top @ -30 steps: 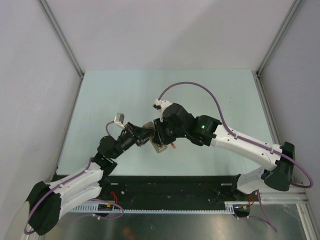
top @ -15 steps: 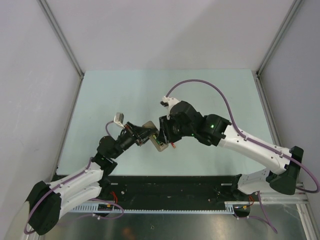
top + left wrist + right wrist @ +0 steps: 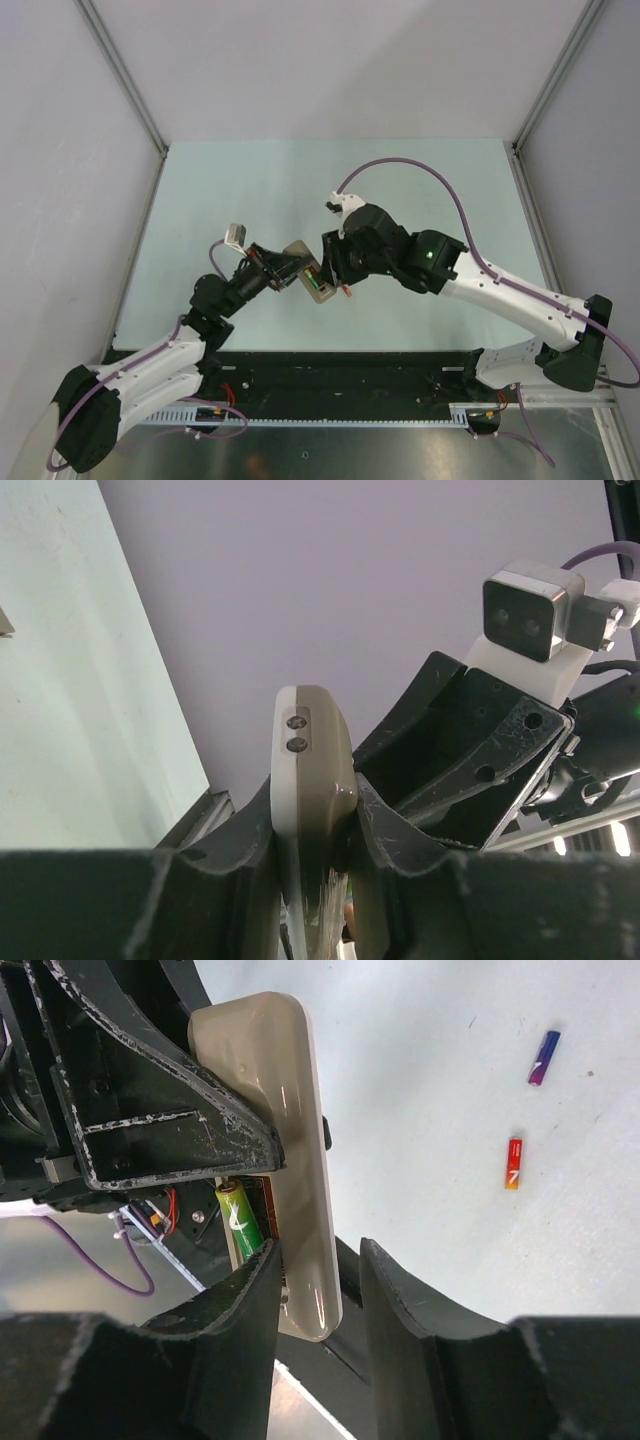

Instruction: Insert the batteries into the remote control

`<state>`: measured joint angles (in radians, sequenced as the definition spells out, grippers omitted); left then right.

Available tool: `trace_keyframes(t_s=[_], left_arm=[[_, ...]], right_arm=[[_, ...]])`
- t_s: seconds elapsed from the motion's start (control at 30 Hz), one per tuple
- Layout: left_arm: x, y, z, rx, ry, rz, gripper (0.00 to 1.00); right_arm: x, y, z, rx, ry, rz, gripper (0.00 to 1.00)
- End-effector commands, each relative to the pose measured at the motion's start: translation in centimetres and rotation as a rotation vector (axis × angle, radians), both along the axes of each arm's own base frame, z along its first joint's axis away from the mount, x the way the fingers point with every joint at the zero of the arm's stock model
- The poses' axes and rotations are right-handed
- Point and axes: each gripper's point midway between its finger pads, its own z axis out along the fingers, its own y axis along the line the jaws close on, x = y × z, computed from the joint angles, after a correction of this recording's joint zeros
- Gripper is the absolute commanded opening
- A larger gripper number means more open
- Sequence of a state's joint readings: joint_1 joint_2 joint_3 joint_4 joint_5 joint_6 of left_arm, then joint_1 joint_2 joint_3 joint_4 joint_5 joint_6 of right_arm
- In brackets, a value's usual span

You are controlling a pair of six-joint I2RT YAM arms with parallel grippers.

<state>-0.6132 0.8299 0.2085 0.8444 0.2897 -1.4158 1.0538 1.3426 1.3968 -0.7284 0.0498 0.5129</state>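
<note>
My left gripper (image 3: 315,880) is shut on the remote control (image 3: 310,770) and holds it on edge above the table. In the right wrist view the remote control (image 3: 290,1110) shows its open compartment, where a green battery (image 3: 240,1218) lies. My right gripper (image 3: 320,1290) is open and straddles the remote's lower end; one finger sits next to the compartment and a gap shows on the other side. A blue-purple battery (image 3: 543,1058) and a red battery (image 3: 513,1163) lie loose on the table. From above, both grippers meet at the remote control (image 3: 303,266).
The pale green table (image 3: 250,190) is boxed in by grey walls and metal posts at the left and right. A black rail (image 3: 330,375) runs along the near edge. A small flat grey piece (image 3: 5,625) lies on the table at the left wrist view's edge.
My right gripper has opened and drawn back slightly to the right. The green battery now shows in the compartment. The left gripper still holds the remote in the same place.
</note>
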Motion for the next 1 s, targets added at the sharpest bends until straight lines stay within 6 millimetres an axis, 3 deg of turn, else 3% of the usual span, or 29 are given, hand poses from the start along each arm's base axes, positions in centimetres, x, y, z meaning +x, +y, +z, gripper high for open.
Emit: trace_keyframes(t_s=[0.0,0.3,0.7,0.97], left_arm=[[-1.1,0.2,2.8,-0.064,-0.097,-0.023,0.00],[0.0,-0.4,1.2,-0.021,-0.056,-0.016,0.00],[0.6,-1.1,1.8,-0.010,-0.064,-0.028,0.00],[0.4,-1.2,1.9,-0.012,-0.066,-0.038,0.00]], right_arm=[[1.1,-1.9,3.1,0.035,-0.110,-0.088,0.41],[0.8,-1.8,4.0,0.031,-0.162,-0.075,0.43],[0.0,1.2,2.2,0.019,-0.132,0.032,0.42],[-0.1,2.0,1.0,0.004,-0.108,0.054,0.41]])
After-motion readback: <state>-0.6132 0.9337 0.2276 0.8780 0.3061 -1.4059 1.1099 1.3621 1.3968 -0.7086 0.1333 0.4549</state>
